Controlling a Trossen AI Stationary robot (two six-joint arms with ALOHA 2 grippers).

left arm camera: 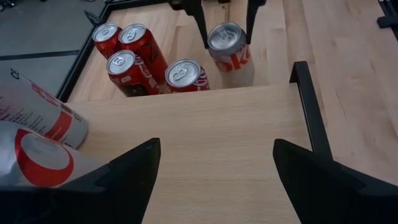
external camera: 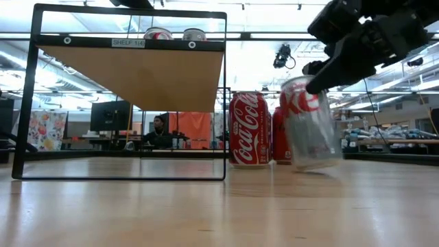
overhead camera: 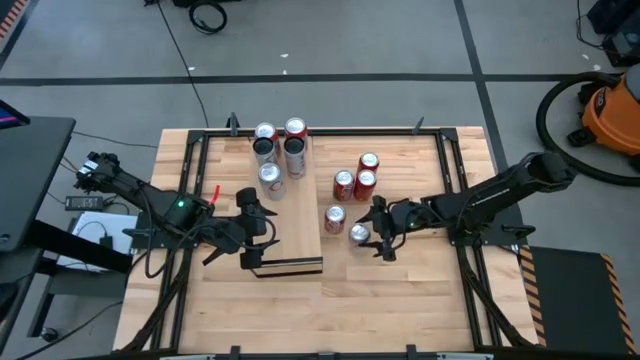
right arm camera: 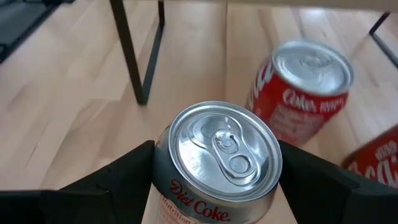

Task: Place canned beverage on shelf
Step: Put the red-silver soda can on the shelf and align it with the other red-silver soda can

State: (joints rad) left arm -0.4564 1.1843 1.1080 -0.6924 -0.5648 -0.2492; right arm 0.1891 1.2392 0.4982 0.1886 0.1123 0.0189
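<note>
a: where is the silver diet coke can (overhead camera: 359, 234)?

b: right of centre in the high view, clamped between the fingers of the right gripper (overhead camera: 377, 237). its long axis is roughly vertical, tilted slightly in the low view; it doesn't look lifted, base still at the table.

a: where is the shelf (overhead camera: 296, 228)?

b: left of the can, just beside it, with 5 cans on its far end. the near end is bare.

a: the left gripper (overhead camera: 256, 233)?

b: spread wide, holding nothing, over the shelf's near end. the right arm is nearer the can.
</note>
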